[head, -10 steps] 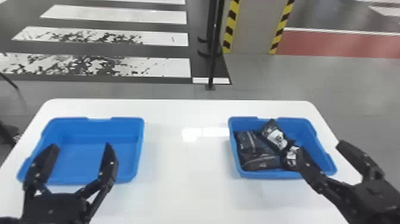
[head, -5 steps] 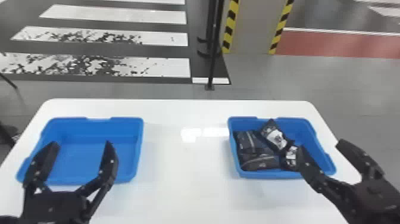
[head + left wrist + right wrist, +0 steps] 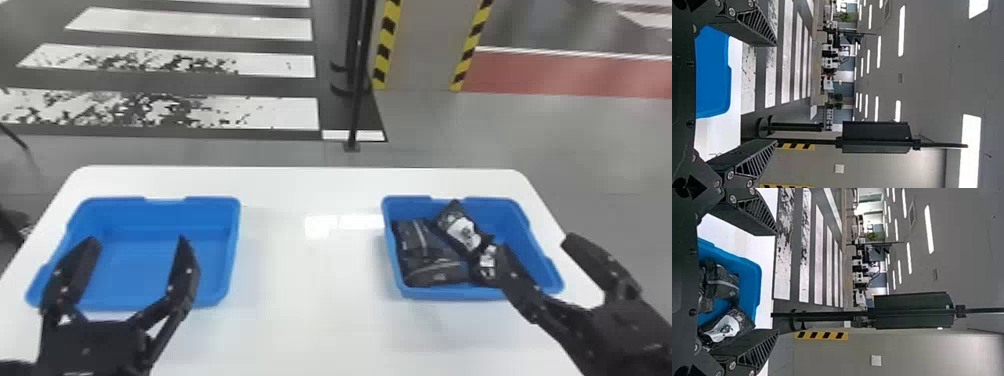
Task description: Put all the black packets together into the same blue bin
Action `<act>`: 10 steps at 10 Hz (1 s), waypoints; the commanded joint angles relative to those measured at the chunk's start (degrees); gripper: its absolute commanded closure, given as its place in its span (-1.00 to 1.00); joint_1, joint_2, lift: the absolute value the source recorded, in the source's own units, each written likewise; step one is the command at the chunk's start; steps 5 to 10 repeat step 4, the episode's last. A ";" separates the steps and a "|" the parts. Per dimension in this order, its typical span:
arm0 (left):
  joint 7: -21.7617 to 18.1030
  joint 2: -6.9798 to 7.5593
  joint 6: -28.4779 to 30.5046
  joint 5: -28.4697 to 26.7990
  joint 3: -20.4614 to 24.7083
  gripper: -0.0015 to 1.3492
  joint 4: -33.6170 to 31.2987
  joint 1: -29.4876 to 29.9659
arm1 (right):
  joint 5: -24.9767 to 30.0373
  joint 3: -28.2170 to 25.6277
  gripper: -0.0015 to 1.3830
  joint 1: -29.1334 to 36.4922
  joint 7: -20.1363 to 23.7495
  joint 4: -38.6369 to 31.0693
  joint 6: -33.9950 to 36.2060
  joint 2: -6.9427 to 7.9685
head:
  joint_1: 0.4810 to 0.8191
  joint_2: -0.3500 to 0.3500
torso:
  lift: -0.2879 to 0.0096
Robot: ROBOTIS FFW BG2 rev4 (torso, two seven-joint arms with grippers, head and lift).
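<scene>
My left hand (image 3: 135, 255) and right hand (image 3: 542, 250) hang open; packets (image 3: 435, 250) fill the bin (image 3: 475, 293) near the tabletop's (image 3: 310, 300) right edge.

The left pincer (image 3: 138, 240) and right pincer (image 3: 537, 243) have black housings (image 3: 87, 345), tapered fingers (image 3: 756, 27) with ribbed flanks, and silver screws (image 3: 732, 11).
</scene>
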 commanded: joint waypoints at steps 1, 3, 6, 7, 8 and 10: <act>0.01 -0.01 0.02 0.00 0.00 -0.75 0.00 -0.11 | 0.05 0.17 -0.79 -0.01 0.00 0.07 -0.31 -0.15 | 0.27 -0.28 | 0.20; 0.01 -0.01 0.02 0.00 0.00 -0.75 0.00 -0.11 | -0.06 0.17 -0.79 -0.01 0.00 0.07 -0.46 -0.15 | 0.27 -0.28 | 0.20; -0.08 -0.01 0.02 0.12 0.00 -0.75 0.00 -0.11 | -0.18 0.17 -0.79 -0.15 0.00 0.07 -0.60 -0.15 | 0.27 -0.28 | 0.20; -0.08 -0.01 0.02 0.12 0.00 -0.75 0.00 -0.11 | -0.18 0.17 -0.79 -0.15 0.00 0.07 -0.60 -0.15 | 0.27 -0.28 | 0.20; -0.08 -0.01 0.02 0.12 0.00 -0.75 0.00 -0.11 | -0.18 0.17 -0.79 -0.15 0.00 0.07 -0.60 -0.15 | 0.27 -0.28 | 0.20; -0.08 -0.01 0.02 0.12 0.00 -0.75 0.00 -0.11 | -0.18 0.17 -0.79 -0.15 0.00 0.07 -0.60 -0.15 | 0.27 -0.28 | 0.20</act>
